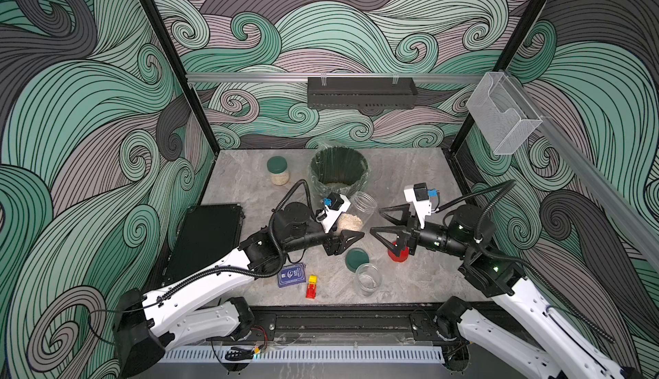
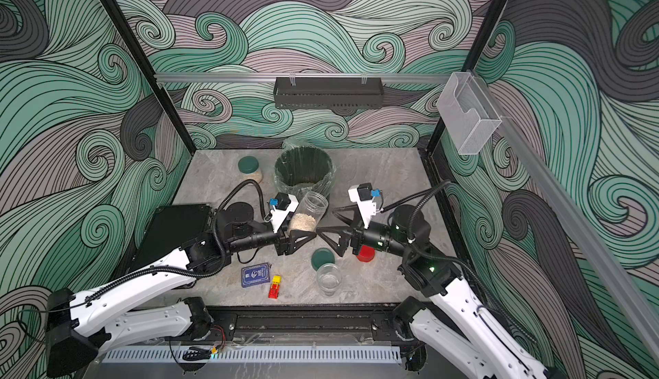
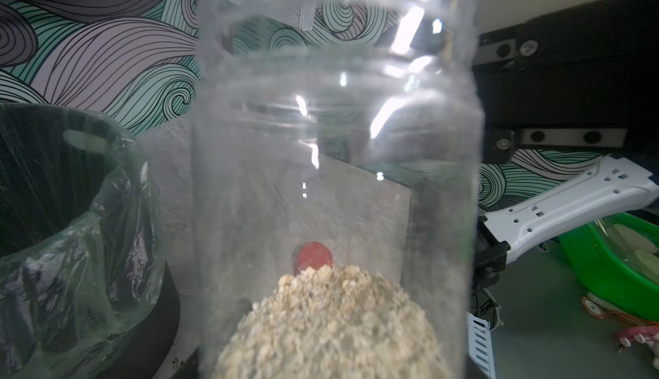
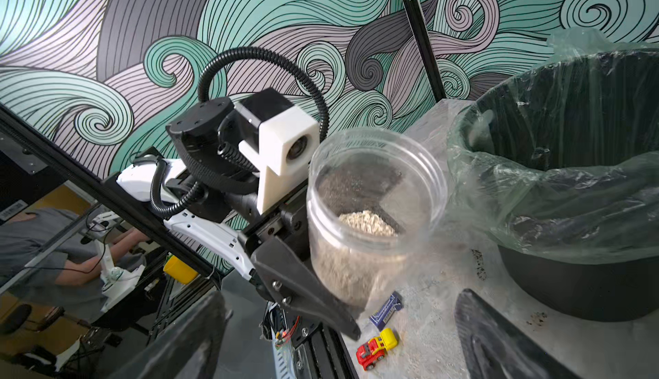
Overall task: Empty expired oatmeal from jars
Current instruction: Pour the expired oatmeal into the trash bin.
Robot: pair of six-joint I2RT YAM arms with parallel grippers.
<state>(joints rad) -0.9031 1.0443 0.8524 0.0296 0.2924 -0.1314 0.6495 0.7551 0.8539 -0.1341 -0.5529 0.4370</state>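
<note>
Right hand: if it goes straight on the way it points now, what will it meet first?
Probably the open jar with oatmeal in the left hand, straight before the open right hand; depth is unclear.

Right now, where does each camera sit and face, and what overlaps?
Both top views: high in front, looking down at the table; left arm and right arm show.
Left wrist: on left arm, looking through the held jar past the bin; right arm shows.
Right wrist: on right arm, facing the left gripper; own fingers show.
Shared: held jar, oatmeal, bin.

The right end effector point(image 1: 375, 220) hides part of the red lid point(image 1: 398, 255); the bin point(image 4: 588, 288) runs off frame.
</note>
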